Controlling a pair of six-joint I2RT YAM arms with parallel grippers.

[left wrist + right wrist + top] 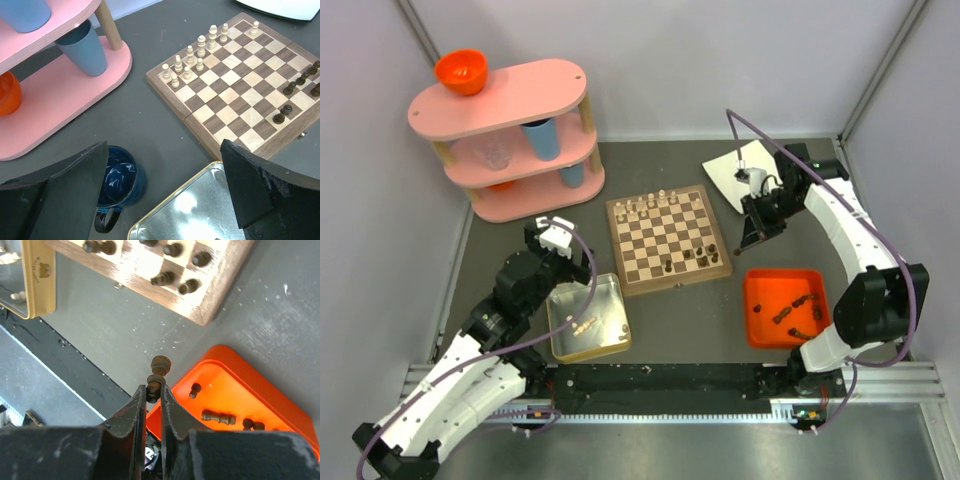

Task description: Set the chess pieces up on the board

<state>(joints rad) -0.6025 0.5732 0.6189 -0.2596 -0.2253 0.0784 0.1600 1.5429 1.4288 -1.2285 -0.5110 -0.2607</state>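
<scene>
Dark piece [159, 374] in right tool [153, 390], off board [196, 309] corner

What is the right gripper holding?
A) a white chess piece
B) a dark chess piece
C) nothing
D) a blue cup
B: the right gripper is shut on a dark chess piece, whose base sticks out past its tips.
</scene>
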